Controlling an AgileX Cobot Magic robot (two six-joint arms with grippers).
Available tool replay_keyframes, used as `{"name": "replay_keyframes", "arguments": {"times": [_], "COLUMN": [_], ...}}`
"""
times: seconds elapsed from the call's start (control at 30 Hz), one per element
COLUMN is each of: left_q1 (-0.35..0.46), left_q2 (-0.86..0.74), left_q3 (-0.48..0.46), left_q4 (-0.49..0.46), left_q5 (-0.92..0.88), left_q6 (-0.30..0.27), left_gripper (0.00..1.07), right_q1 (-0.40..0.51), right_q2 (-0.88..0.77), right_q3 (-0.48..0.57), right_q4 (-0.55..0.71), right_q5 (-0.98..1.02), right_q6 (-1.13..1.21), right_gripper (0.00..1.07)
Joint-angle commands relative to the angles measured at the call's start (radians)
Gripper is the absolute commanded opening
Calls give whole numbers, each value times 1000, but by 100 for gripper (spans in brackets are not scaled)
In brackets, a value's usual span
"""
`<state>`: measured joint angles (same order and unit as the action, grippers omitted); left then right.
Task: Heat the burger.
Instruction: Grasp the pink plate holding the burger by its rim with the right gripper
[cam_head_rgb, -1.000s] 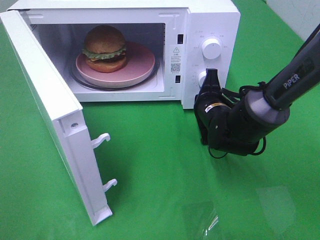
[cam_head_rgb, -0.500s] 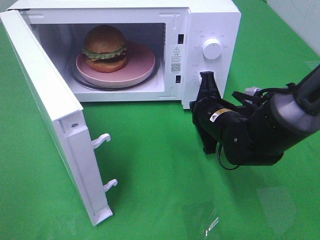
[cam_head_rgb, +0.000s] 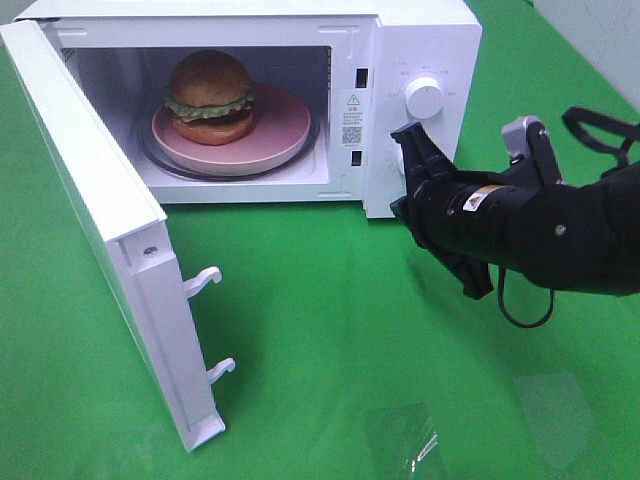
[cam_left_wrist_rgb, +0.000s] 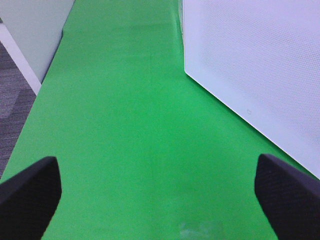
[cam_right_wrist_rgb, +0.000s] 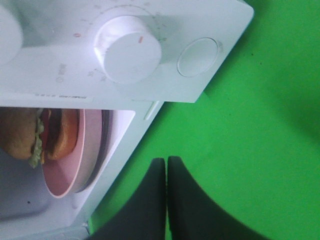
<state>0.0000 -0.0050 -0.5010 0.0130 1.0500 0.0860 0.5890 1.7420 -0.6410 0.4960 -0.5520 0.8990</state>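
**Burger in open microwave, right gripper at the controls**

Round burger (cam_head_rgb: 209, 95), golden domed bun and frilly green lettuce, sits on a round pink plate (cam_head_rgb: 282, 135) inside the boxy white microwave (cam_head_rgb: 430, 40). The white door (cam_head_rgb: 95, 230) is swung wide. Right gripper (cam_head_rgb: 412, 140) is near the control panel, pinched together and empty, above the green surface (cam_head_rgb: 320, 340). The right wrist view shows a white dial (cam_right_wrist_rgb: 127, 47) and a round button (cam_right_wrist_rgb: 198, 58). Only the left wrist view shows the left gripper (cam_left_wrist_rgb: 159, 192), spread wide and holding nothing.

The high camera looks down into the open microwave (cam_head_rgb: 420, 40) from its front. The right wrist camera, close in, shares its control panel (cam_right_wrist_rgb: 50, 75) and burger (cam_right_wrist_rgb: 20, 132). The left wrist camera skims the worktop (cam_left_wrist_rgb: 125, 125).
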Motion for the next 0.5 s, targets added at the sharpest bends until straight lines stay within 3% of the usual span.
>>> {"name": "replay_keyframes", "arguments": {"times": [0.03, 0.23, 0.5], "left_q1": [0, 0, 0], "left_q2": [-19, -19, -19], "left_q3": [3, 3, 3], "left_q4": [-4, -4, -4], "left_q5": [-12, -12, -12], "left_q6": [1, 1, 1], "left_gripper": [98, 98, 98], "right_q1": [-23, -124, -209], "right_q2": [-61, -192, -247], "right_q3": [3, -2, -24], "right_q4": [-9, -9, -13], "right_q5": [86, 348, 594], "right_q6": [-160, -482, -700], "right_gripper": [3, 3, 4]}}
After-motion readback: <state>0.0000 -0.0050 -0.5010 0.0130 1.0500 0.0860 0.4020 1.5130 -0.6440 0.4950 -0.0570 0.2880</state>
